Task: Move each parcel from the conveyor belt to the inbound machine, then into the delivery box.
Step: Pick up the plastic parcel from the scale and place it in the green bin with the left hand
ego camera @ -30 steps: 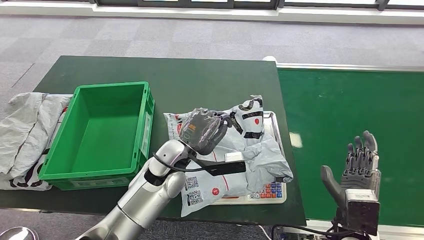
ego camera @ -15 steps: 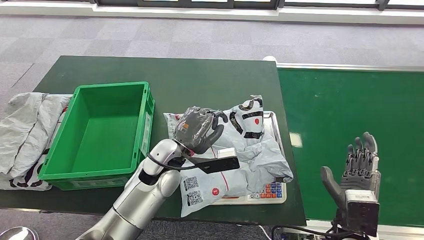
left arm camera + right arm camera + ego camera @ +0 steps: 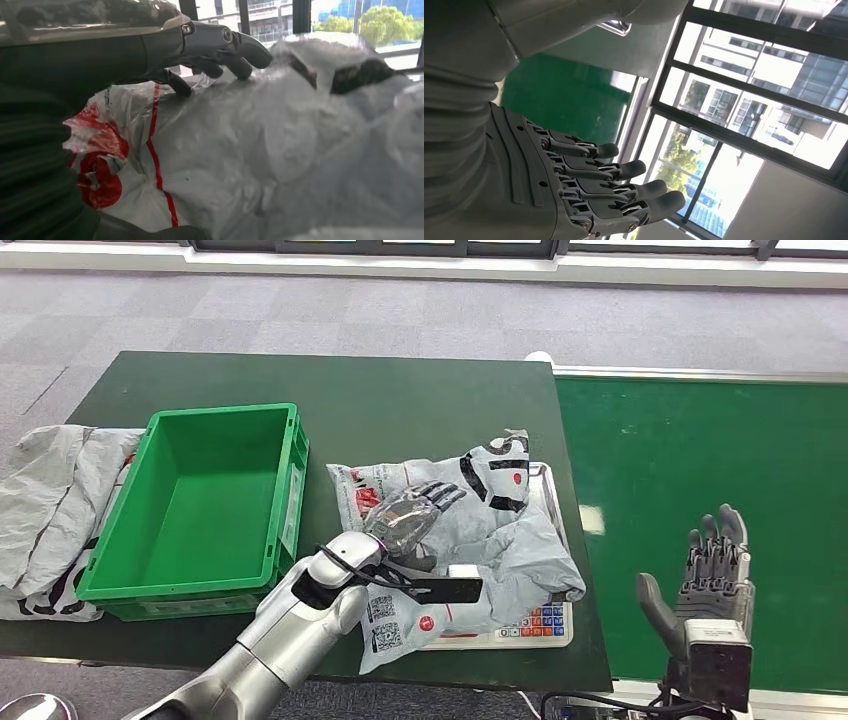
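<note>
A crumpled grey parcel (image 3: 500, 540) with red and black print lies on the inbound machine (image 3: 540, 625), a flat scale with a keypad at its front edge. My left hand (image 3: 405, 520) lies low on the parcel's left part, fingers stretched out and apart across the plastic. In the left wrist view the fingers (image 3: 220, 42) touch the top of the parcel (image 3: 250, 150), and the thumb lies over its top side without a clear grip. My right hand (image 3: 712, 575) stands open and upright over the green conveyor belt (image 3: 700, 440), holding nothing; its fingers (image 3: 589, 185) are spread.
The green delivery box (image 3: 290, 490) stands empty on the dark green table (image 3: 350, 390), just left of the scale. A heap of grey bags (image 3: 50, 500) lies at the table's left edge. The belt runs along the table's right side.
My left hand has come down from above the parcel onto it, and its curled fingers have stretched out. The parcel's top flap has shifted slightly. The right hand is nearly still.
</note>
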`<state>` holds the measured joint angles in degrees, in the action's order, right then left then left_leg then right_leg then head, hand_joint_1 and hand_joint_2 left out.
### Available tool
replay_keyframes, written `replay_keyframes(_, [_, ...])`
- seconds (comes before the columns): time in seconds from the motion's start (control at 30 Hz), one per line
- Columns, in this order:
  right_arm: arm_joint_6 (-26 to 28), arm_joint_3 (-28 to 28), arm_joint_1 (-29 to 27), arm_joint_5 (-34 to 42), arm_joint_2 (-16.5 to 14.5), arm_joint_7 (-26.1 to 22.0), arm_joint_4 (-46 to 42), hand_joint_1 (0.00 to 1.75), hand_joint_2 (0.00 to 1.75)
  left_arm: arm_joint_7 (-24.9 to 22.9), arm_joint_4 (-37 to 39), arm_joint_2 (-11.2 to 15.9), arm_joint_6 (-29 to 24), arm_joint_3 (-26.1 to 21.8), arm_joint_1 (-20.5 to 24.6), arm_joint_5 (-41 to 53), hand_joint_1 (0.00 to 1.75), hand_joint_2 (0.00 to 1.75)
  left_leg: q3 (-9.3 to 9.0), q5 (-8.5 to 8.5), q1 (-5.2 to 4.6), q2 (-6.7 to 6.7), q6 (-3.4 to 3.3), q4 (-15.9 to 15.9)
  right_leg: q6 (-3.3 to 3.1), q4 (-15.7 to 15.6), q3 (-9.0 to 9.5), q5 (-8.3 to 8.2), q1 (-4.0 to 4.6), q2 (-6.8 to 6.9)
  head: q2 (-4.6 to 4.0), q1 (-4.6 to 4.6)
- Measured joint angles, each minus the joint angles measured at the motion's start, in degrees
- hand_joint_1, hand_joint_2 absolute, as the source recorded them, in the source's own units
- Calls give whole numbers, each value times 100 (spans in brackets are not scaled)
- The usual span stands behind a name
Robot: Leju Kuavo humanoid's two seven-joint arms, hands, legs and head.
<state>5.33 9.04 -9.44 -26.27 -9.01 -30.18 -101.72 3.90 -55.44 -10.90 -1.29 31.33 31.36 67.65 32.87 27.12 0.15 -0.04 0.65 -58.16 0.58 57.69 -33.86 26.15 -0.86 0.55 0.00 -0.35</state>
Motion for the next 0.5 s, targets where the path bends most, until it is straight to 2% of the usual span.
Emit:
replay_keyframes(0.2, [-9, -8, 75, -8, 0, 2, 83, 0, 175, 4, 463, -33, 189, 140, 232, 111, 0, 175, -8, 0, 0, -5, -1, 0, 0, 0, 14, 0, 0, 5, 0, 0])
replay_keyframes(0.23, [-14, -12, 85, -13, 0, 3, 98, 0, 175, -9, 530, -37, 265, 180, 279, 183, 5, 175, -11, 0, 0, -5, -1, 0, 0, 0, 19, 0, 0, 6, 0, 0])
replay_keyframes(0.37, [-32, -44, 169, -57, 0, 11, 167, 0, 175, -24, 836, -52, 438, 421, 470, 417, 171, 175, -41, 6, -1, -7, -7, 1, 5, -2, 56, 7, -2, 10, 0, 0])
replay_keyframes(0.5, [-35, -64, 238, -97, 0, 18, 233, 0, 175, 8, 1053, -71, 407, 581, 530, 536, 175, 175, -47, 15, -1, -15, -15, 1, 14, -6, 102, 23, -3, 22, 0, 0])
